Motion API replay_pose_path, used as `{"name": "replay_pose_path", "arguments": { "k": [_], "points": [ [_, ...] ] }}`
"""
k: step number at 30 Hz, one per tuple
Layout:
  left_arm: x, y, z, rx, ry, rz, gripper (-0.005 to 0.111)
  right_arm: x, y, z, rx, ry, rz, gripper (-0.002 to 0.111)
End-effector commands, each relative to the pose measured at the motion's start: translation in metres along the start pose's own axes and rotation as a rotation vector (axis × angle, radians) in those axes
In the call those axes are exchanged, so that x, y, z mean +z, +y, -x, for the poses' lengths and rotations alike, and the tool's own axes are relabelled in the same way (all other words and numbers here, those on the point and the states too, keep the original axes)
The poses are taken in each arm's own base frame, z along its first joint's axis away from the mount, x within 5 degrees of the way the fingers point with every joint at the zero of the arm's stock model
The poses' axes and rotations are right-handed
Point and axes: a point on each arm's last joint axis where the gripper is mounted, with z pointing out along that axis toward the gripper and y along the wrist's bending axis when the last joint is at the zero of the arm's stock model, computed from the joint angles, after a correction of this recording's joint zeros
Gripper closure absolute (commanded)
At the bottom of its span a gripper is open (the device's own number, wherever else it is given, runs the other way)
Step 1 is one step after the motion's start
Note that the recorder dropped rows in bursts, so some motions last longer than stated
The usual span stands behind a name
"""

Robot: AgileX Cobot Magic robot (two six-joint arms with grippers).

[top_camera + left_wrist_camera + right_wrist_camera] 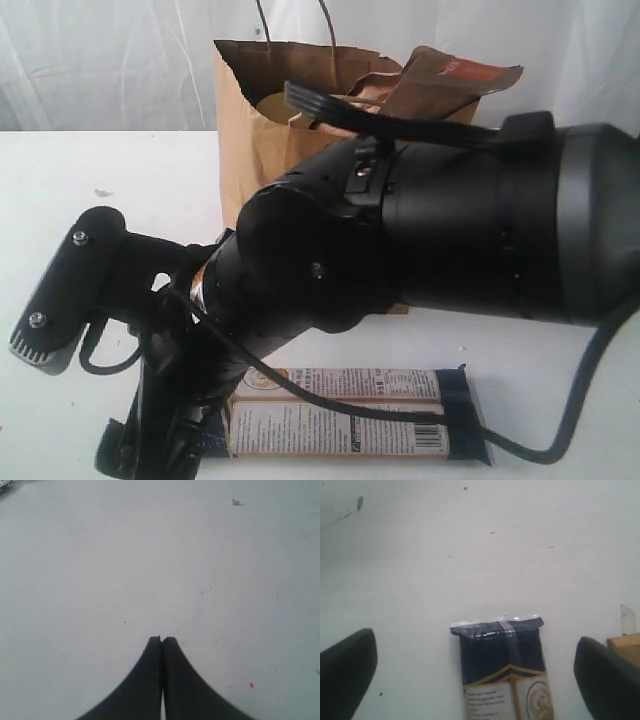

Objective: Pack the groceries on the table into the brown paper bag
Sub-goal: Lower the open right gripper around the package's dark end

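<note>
near the near edge of the table [80, 180], find the long dark-blue packet [502, 670] lying flat, printed face up. toward the far edge, find the brown paper bag [250, 140] upright and open, with the brown pouch with orange label [440, 85] poking above its rim. read the right gripper [475, 637] as released: jaws spread wide, one on each side of the packet's sealed end, touching nothing. read the left gripper [162, 640] as clenched on nothing, above bare table.

step in hand, as judged: grasp the packet.
- lower straight down until the fingertips bracket the long sides just above the tabletop.
- centre the packet between the jaws before closing.
- avoid pinching the thin crimped seal alone; likely to slip.
- shift the grip further along the body for better balance.
- close gently and lift level.
- clear the bag's rim and the pouch, then release inside.
</note>
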Motion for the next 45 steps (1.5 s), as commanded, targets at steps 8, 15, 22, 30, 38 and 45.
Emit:
{"name": "replay_pose_path", "arguments": {
  "k": [8, 15, 22, 30, 38, 45],
  "points": [
    [0.000, 0.000, 0.001, 0.003, -0.010, -0.007, 0.107, 0.041, -0.005, -0.041, -0.134, 0.391, 0.018, 0.003],
    [0.000, 0.000, 0.001, 0.003, -0.010, -0.007, 0.107, 0.044, -0.005, -0.042, -0.132, 0.391, 0.020, 0.003],
    [0.000, 0.000, 0.001, 0.003, -0.010, -0.007, 0.107, 0.045, -0.005, -0.042, -0.130, 0.389, 0.021, 0.003],
    [0.000, 0.000, 0.001, 0.003, -0.010, -0.007, 0.107, 0.048, -0.001, -0.050, -0.106, 0.470, 0.060, 0.003],
    [0.000, 0.000, 0.001, 0.003, -0.010, -0.007, 0.107, 0.045, -0.011, -0.058, -0.110, 0.559, 0.095, 0.003],
    [0.000, 0.000, 0.001, 0.003, -0.010, -0.007, 0.107, 0.039, -0.039, -0.047, -0.101, 0.485, 0.137, 0.003]
  ]
}}
